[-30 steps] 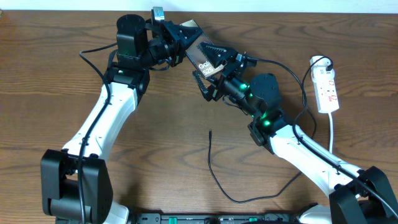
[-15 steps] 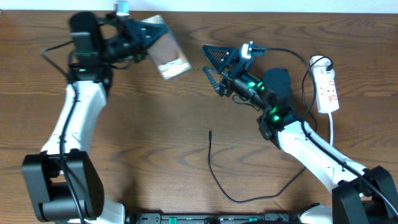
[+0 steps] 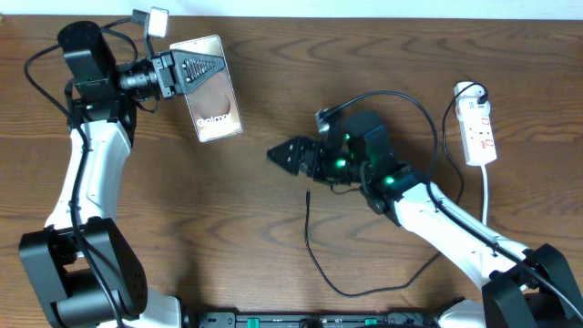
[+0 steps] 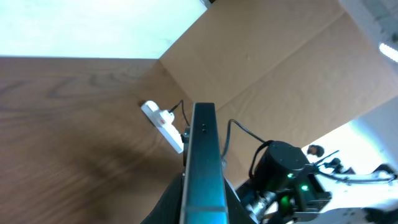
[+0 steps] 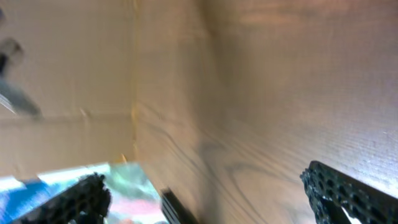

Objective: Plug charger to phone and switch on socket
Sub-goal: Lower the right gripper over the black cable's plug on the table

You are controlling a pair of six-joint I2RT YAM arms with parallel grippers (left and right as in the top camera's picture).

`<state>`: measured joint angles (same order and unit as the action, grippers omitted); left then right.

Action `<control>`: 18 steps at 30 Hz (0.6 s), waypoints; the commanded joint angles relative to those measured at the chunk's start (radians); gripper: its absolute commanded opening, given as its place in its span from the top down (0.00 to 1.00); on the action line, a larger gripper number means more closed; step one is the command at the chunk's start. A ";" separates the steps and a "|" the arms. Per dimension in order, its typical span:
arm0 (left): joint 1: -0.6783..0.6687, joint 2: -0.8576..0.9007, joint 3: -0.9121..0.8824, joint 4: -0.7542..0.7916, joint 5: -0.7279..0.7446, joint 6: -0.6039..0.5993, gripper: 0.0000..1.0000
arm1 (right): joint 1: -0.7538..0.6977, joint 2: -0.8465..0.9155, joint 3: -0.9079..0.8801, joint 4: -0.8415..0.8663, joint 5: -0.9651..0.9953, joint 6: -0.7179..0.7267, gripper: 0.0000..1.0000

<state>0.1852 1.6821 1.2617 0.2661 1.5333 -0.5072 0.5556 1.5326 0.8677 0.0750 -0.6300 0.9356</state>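
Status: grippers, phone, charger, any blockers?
Left gripper shut on phone. Right gripper open, empty, near charger tip. Charger loose on table, not in phone. Nothing between right gripper and tip.

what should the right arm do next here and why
Probably lower the open, empty right fingers over the plug tip of the charger, which lies loose on the table just beside them, and close on it. The left fingers already grip the phone, so the plug is the missing piece.
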 commanded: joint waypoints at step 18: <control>0.005 -0.016 0.010 0.005 0.037 0.196 0.93 | 0.110 -0.003 0.002 -0.313 0.182 -0.342 0.12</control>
<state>0.1852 1.6821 1.2617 0.2657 1.5433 -0.3313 0.6586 1.5330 0.8684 -0.2237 -0.5400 0.4973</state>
